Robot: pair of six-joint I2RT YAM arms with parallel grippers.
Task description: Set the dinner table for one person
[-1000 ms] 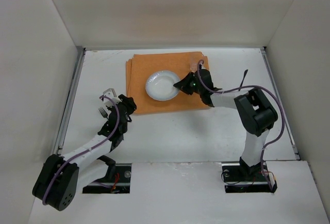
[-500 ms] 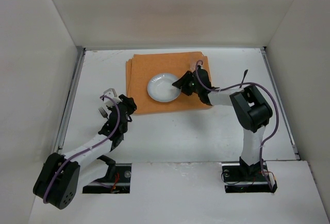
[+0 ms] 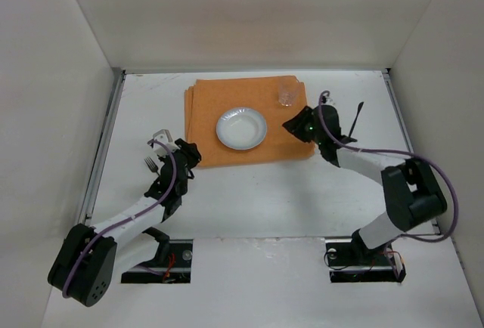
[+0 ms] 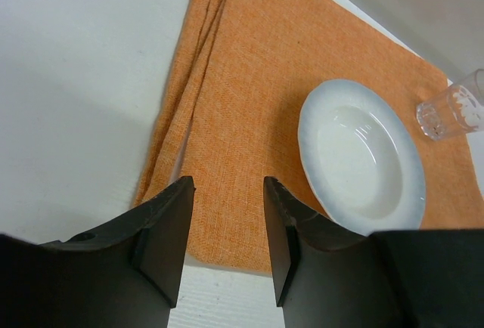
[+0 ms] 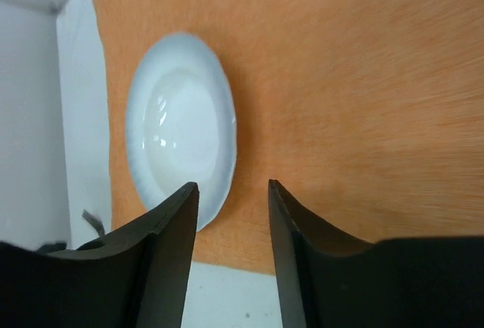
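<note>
A white plate (image 3: 241, 128) lies in the middle of the orange placemat (image 3: 219, 101) on the white dinner table (image 3: 265, 192). A clear glass (image 3: 286, 95) stands on the mat's far right corner. My right gripper (image 3: 291, 124) is open and empty, hovering over the mat's right part, just right of the plate (image 5: 180, 128). My left gripper (image 3: 190, 154) is open and empty at the mat's near left corner. In its wrist view the mat (image 4: 249, 101), plate (image 4: 361, 158) and glass (image 4: 452, 109) lie ahead of it.
A fork (image 3: 151, 164) lies on the table left of the left gripper. A dark utensil (image 3: 357, 115) lies on the table right of the mat. White walls close the table on three sides.
The right gripper has let go of the plate and drawn back to the right, uncovering the glass. The plate stays on the mat. The left arm has not moved.
</note>
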